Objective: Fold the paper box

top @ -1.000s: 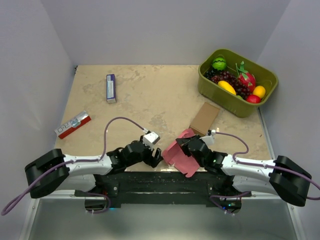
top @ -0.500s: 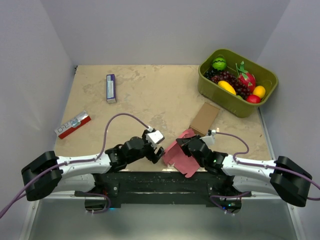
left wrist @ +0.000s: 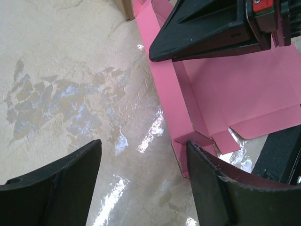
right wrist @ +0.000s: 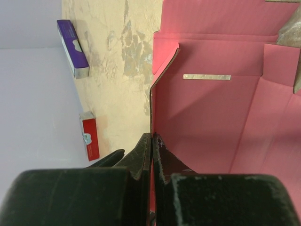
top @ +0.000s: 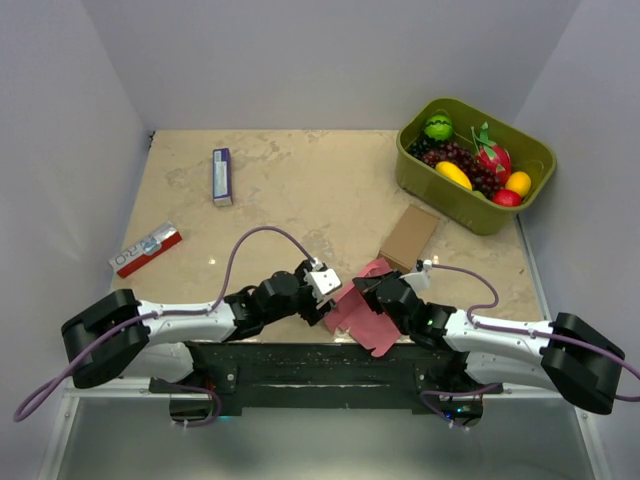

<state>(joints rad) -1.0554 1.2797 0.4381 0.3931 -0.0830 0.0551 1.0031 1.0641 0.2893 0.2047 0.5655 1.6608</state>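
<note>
Paper box lies part-unfolded at the near edge of the table, between our grippers. Our right gripper pinches one raised pink wall with its fingers pressed together. Our left gripper stands wide beside the sheet's left edge; whether one finger touches the corner tab, we cannot tell. Only the right wrist view shows the pale slit in a panel.

The paper box is lying at the table's near edge, with the left gripper at its left edge and the right gripper on it. The cardboard box is sitting just behind it, the tub farther back right. At left, the carton is lying behind the printed packet.
</note>
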